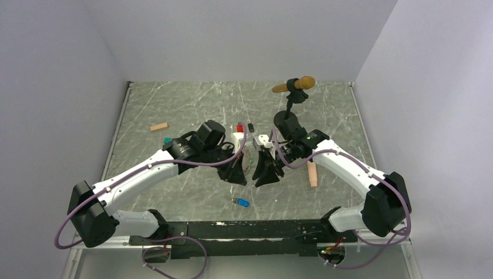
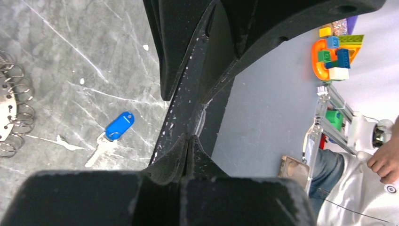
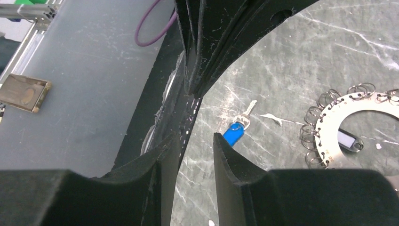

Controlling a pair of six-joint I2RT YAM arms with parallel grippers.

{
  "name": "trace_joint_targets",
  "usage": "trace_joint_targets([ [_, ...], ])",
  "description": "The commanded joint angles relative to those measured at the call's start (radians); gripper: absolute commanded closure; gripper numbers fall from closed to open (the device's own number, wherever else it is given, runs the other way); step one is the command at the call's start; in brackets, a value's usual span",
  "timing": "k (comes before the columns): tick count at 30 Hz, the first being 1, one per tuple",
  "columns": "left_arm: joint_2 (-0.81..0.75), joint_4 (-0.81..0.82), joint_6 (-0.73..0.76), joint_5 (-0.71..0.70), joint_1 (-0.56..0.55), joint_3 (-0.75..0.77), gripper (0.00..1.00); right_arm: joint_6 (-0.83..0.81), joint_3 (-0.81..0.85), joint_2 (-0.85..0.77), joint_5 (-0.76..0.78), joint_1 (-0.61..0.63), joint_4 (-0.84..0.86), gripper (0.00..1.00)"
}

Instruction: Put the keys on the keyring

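Observation:
The keyring [image 1: 250, 156] is a flat metal ring plate [image 3: 350, 104] edged with several small wire rings, lying mid-table; its edge shows at the left [image 2: 5, 113] of the left wrist view. A blue-tagged key [image 1: 241, 202] lies flat nearer the arm bases, apart from the ring [image 2: 120, 125] [image 3: 234, 134]. A red tag [image 1: 239, 128] lies behind the ring and a green tag [image 1: 167, 140] far left. My left gripper [image 1: 235, 174] [image 2: 190, 137] is shut on nothing. My right gripper [image 1: 267, 173] [image 3: 194, 141] stands open and empty above the table, short of the blue key.
A small black cylinder [image 1: 251, 127] lies by the red tag. A black stand [image 1: 293, 107] holding a brown rod rises at the back right. Wooden blocks [image 1: 313, 173] lie at the back left [image 1: 159, 126] and beside the right arm. A dark tag [image 3: 348, 140] sits inside the ring plate.

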Motion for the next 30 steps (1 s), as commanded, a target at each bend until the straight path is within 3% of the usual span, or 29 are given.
trace_joint_targets([
  [1,0.003,0.034,0.037,-0.098,-0.017,-0.051,1.0,-0.005,0.0,-0.001,0.054,0.064,0.072,0.62],
  [7,-0.134,0.162,-0.026,-0.368,-0.011,-0.27,0.97,-0.095,-0.1,-0.009,0.251,0.122,0.131,0.58],
  [9,-0.229,0.194,-0.065,-0.466,-0.006,-0.344,0.81,-0.152,-0.102,0.015,0.314,0.187,0.122,0.56],
  [12,-0.368,0.22,-0.122,-0.615,0.009,-0.421,0.42,-0.242,-0.106,0.05,0.413,0.302,0.146,0.55],
  [14,-0.444,0.216,-0.144,-0.674,0.029,-0.456,0.22,-0.265,-0.093,0.088,0.485,0.371,0.183,0.54],
  [15,-0.472,0.206,-0.148,-0.692,0.041,-0.467,0.17,-0.272,-0.081,0.111,0.514,0.397,0.198,0.54],
  [20,-0.516,0.104,-0.147,-0.79,0.08,-0.443,0.14,-0.274,-0.021,0.234,0.668,0.497,0.264,0.6],
  [30,-0.591,0.079,-0.181,-0.864,0.082,-0.454,0.14,-0.224,-0.015,0.313,0.772,0.522,0.342,0.63],
])
